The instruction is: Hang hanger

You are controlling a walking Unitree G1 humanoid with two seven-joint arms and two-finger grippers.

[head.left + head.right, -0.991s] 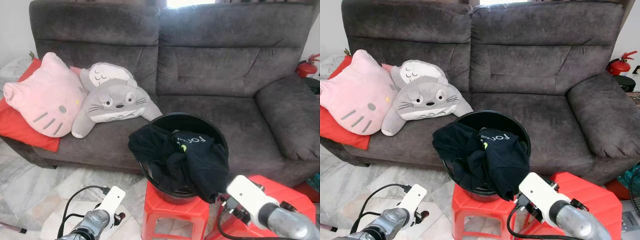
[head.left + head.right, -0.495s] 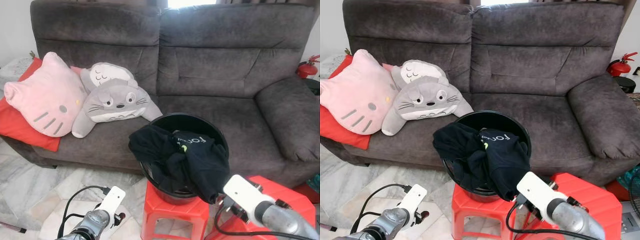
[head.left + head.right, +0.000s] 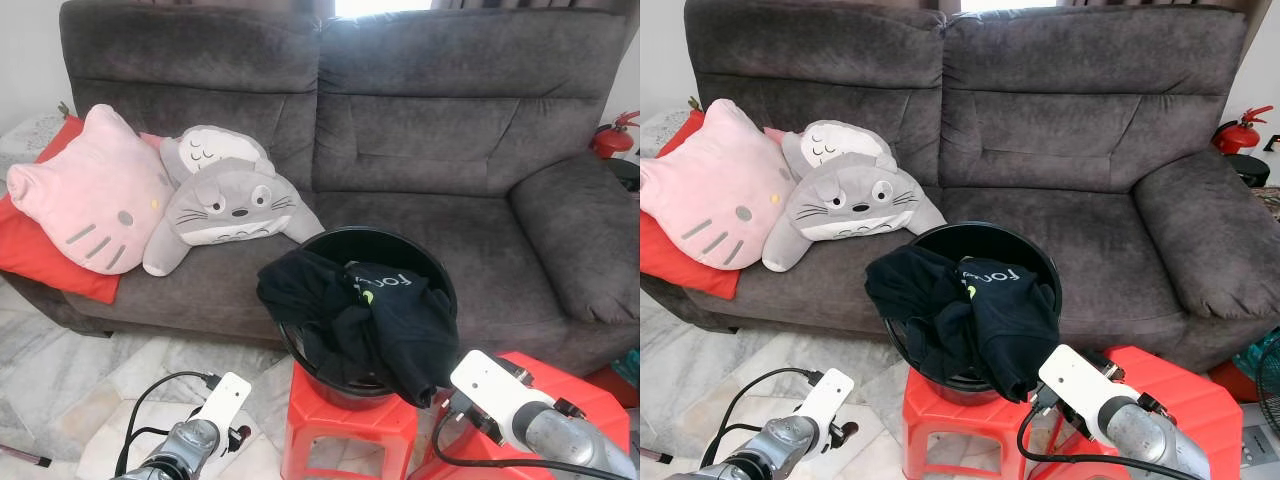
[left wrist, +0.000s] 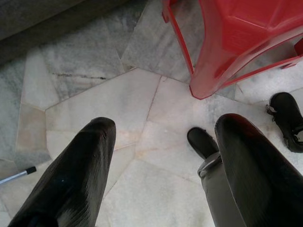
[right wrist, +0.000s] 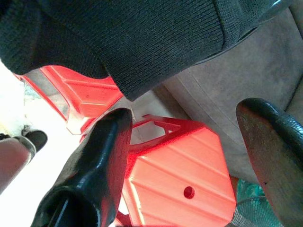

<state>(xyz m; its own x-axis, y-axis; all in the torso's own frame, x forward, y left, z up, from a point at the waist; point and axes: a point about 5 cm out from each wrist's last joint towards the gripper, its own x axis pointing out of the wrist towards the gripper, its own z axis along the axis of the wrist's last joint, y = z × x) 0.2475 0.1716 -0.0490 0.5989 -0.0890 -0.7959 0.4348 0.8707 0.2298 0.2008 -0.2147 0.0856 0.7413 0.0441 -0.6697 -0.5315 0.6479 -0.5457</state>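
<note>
Two grippers spread — right gripper beside black garment | left gripper over floor

A dark grey sofa spans the far side, daylight showing at a window above its back. Pale marble floor lies near, with white wall far left.
</note>
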